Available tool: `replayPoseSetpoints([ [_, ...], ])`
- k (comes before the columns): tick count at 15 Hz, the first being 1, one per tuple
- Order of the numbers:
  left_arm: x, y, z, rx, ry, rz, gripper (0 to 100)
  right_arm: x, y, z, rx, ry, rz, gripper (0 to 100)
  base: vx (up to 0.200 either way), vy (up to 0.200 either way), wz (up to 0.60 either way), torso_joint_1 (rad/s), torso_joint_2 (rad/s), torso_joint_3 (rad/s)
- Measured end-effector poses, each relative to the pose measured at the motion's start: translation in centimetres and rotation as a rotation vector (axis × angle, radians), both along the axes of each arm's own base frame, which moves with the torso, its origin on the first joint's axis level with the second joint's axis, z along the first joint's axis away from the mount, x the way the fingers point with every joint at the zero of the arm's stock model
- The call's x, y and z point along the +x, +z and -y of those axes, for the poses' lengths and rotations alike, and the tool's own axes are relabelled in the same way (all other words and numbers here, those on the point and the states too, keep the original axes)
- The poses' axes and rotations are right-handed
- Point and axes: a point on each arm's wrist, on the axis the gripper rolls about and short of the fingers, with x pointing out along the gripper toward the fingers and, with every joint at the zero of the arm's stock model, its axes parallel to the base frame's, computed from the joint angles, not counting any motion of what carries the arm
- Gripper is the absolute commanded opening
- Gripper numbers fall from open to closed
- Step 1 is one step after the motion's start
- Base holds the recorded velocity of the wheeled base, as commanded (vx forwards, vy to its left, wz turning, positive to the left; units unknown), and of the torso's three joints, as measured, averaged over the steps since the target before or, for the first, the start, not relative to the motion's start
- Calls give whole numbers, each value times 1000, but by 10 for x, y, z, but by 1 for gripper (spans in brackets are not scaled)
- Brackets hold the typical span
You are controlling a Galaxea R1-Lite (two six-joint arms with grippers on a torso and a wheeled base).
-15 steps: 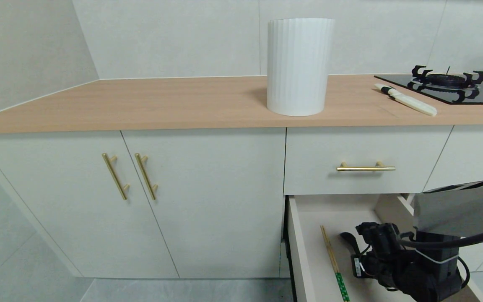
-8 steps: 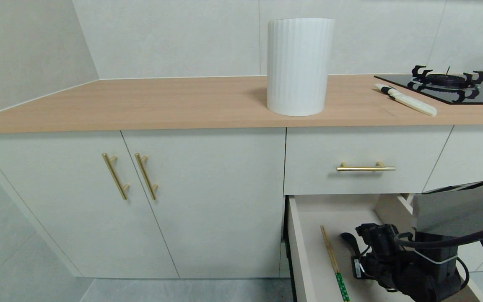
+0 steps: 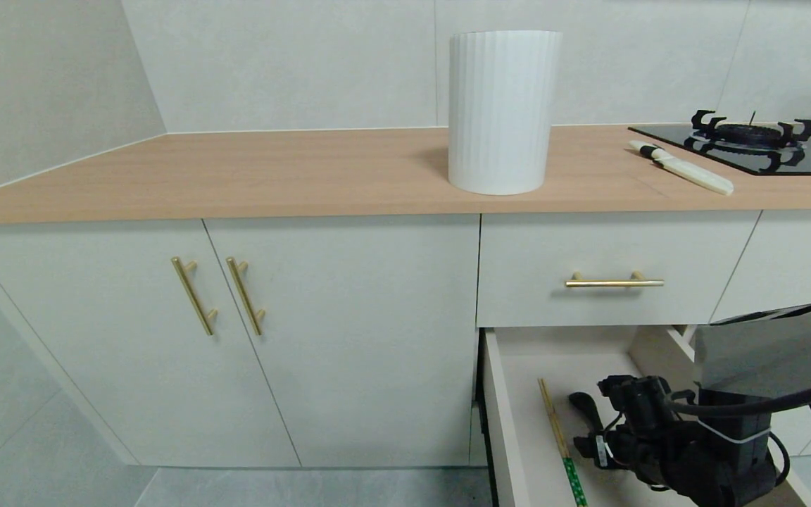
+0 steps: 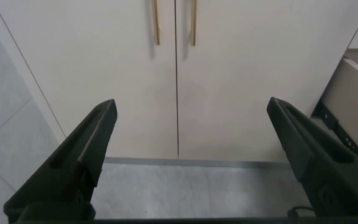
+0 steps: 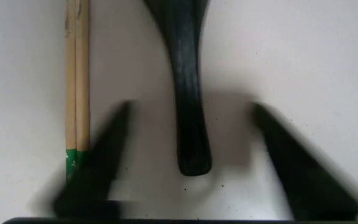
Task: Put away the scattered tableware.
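Black spoon [image 5: 188,93] lies in the drawer [image 5: 309,50] between the right gripper's [image 5: 191,109] spread fingers [image 5: 98,168], ungripped; chopsticks [image 5: 76,74] lie just outside one finger. Left gripper [image 4: 191,112] fingers stand wide apart, empty.

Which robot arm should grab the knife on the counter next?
Probably right: the knife lies at the counter's right end, above the drawer holding the open right gripper; the left gripper faces the cabinet doors.

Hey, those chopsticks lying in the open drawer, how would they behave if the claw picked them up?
Probably stiff and very light: the chopsticks are thin wooden sticks. As two loose sticks side by side, they could separate or roll when nudged. Lying flat on the drawer floor, they look awkward to pinch.
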Motion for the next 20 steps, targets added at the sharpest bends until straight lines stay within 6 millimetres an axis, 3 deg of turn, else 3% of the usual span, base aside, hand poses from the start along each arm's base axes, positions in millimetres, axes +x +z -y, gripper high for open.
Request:
replayPoseSetpoints([
  [6,0,0,0,0,0,0,100,-11,30,3,11,4,44,100,0,0,0,0,0,0],
  [12,0,0,0,0,0,0,100,-36,87,6,8,34,53,100,0,0,0,0,0,0],
  [20,0,0,0,1,0,0,100,-87,169,-4,-10,146,-24,100,0,0,0,0,0,0],
])
